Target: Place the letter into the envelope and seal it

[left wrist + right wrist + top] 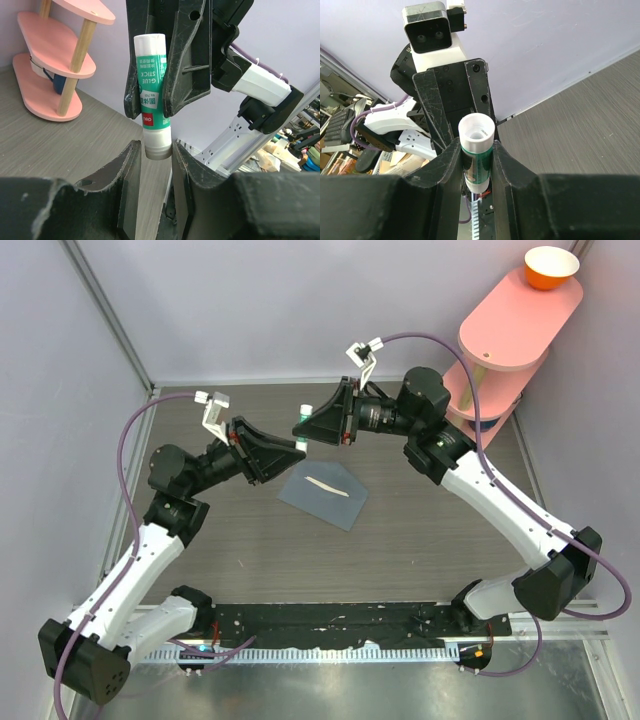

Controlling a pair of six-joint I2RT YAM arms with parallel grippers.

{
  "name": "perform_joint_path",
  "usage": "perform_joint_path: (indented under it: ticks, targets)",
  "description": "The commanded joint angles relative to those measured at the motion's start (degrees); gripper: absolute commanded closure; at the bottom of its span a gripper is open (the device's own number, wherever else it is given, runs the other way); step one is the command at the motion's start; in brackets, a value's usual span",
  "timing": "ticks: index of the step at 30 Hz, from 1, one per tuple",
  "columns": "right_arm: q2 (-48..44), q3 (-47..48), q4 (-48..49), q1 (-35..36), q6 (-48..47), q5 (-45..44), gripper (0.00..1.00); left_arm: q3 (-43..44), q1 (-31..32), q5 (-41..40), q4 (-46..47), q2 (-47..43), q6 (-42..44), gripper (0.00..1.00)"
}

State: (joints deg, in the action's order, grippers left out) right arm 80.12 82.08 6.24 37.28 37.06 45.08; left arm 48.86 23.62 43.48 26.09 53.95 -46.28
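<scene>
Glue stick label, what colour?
The glue stick label is green with white lettering; left wrist view shows it best.

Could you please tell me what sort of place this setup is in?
Likely a robotics lab cell: left arm and right arm bolted to a table, plain lilac walls around it, equipment clutter beyond.

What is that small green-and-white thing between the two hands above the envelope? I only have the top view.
Observer: A glue stick; the left wrist view shows "GLUE STICK" printed on its green label.
Operator: Who holds it?
Observer: The right hand clamps the green body between its fingers.
Operator: And the other one?
Observer: The left hand has its fingers either side of the stick's pale end; contact is unclear.
</scene>
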Motion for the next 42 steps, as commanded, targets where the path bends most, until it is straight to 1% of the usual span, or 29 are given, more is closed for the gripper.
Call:
perform_joint_path:
  ticks: [1, 6, 9, 10, 12, 13, 14, 17, 22, 24, 25, 26, 27, 28, 29, 30, 31, 32, 33, 34, 35, 36, 37, 38, 39, 42]
  targets:
    - [0.0, 1.3, 4.3, 0.0, 2.1, -0.2, 0.99, 0.0, 0.0, -1.0, 4.0, 0.3, -0.1, 0.66]
    - [0.3, 1.3, 4.8, 0.0, 2.8, -0.2, 0.99, 0.0, 0.1, -1.0, 4.6, 0.6, -0.1, 0.68]
    - [0.2, 1.1, 5.0, 0.0, 2.9, -0.3, 0.99, -0.2, 0.1, -1.0, 4.8, 0.6, -0.3, 0.78]
    - [0.2, 1.1, 5.0, 0.0, 3.1, -0.4, 0.99, -0.3, 0.0, -1.0, 4.8, 0.5, -0.6, 0.84]
    - [0.1, 0.8, 5.3, -0.3, 3.6, -1.1, 0.99, -1.0, 0.1, -0.8, 4.5, 0.5, -1.3, 0.90]
    - [0.1, 0.6, 6.5, -0.5, 5.2, -1.5, 0.99, -1.5, 0.1, -1.1, 4.2, 0.6, -1.8, 0.97]
    - [0.2, 0.1, 7.5, -1.5, 6.3, -1.8, 0.99, -2.2, 0.1, -1.3, 3.9, 0.6, -2.4, 1.00]
    - [0.9, 0.6, 11.1, -4.1, 10.0, -2.4, 0.99, -4.8, 0.1, -1.7, 3.4, 0.5, -3.8, 1.00]
    - [3.3, 4.7, 10.5, -8.1, 9.4, -3.3, 0.99, -9.5, 0.2, -1.3, 2.0, -0.9, -4.0, 1.00]
    - [4.3, 6.7, 10.8, -10.5, 9.3, -3.8, 0.99, -10.4, 0.2, -0.7, -0.1, -1.4, -3.4, 1.00]
    - [4.8, 8.1, 10.6, -11.1, 9.3, -3.8, 0.99, -10.4, 0.1, 0.2, -1.6, -1.7, -0.6, 1.00]
    - [5.6, 8.9, 10.0, -11.8, 7.6, -3.7, 0.99, -9.0, 0.2, 0.1, -11.0, -2.4, 3.5, 1.00]
    - [5.7, 9.5, 7.8, -13.1, 6.5, -3.7, 0.99, -7.1, 0.1, -0.4, -18.5, -2.5, 8.9, 1.00]
    - [5.7, 10.0, 6.6, -13.8, 5.4, -3.9, 0.99, -2.0, 0.2, -0.4, -25.7, -2.1, 22.1, 1.00]
    - [5.2, 9.9, 5.6, -14.6, 4.3, -3.8, 0.99, 1.0, 0.1, -2.0, -42.3, -0.5, 29.5, 1.00]
    - [5.0, 9.8, 3.9, -16.0, 2.6, -3.7, 0.99, 4.5, 0.1, -3.8, -50.8, 0.7, 36.2, 1.00]
    - [4.5, 9.1, 3.0, -16.9, 1.8, -3.6, 0.99, 7.0, 0.1, -5.8, -64.1, 2.0, 49.3, 1.00]
    - [4.1, 8.5, 2.4, -17.6, 1.2, -3.5, 0.99, 11.9, 0.1, -11.3, -69.6, 3.9, 53.2, 1.00]
    - [3.1, 8.1, 1.4, -18.2, 0.1, -2.9, 0.99, 13.7, 0.1, -14.2, -74.0, 6.9, 56.5, 1.00]
    - [2.6, 7.1, 1.0, -19.4, -0.4, -2.8, 0.99, 15.1, -0.1, -16.4, -81.5, 8.9, 58.9, 1.00]
    - [2.1, 6.5, 0.4, -19.8, -1.1, -2.7, 0.99, 17.4, -0.2, -18.3, -84.4, 10.4, 63.2, 1.00]
    - [0.8, 6.0, -0.5, -20.1, -1.7, -2.6, 0.99, 17.9, -0.4, -21.8, -86.9, 13.3, 64.5, 1.00]
    - [0.3, 5.5, -1.0, -20.2, -3.2, -2.7, 0.99, 18.1, -0.8, -24.4, -89.1, 14.2, 65.2, 1.00]
    - [-0.2, 4.5, -1.6, -20.3, -3.7, -2.7, 0.99, 17.9, -1.3, -26.4, -89.3, 15.1, 66.0, 1.00]
    - [-0.7, 3.8, -2.1, -20.3, -4.1, -2.7, 0.99, 17.0, -1.6, -30.8, -89.1, 15.9, 67.4, 1.00]
    - [-2.2, 1.5, -3.3, -20.4, -5.2, -2.5, 0.99, 15.0, -6.3, -34.5, -84.1, 17.8, 69.0, 1.00]
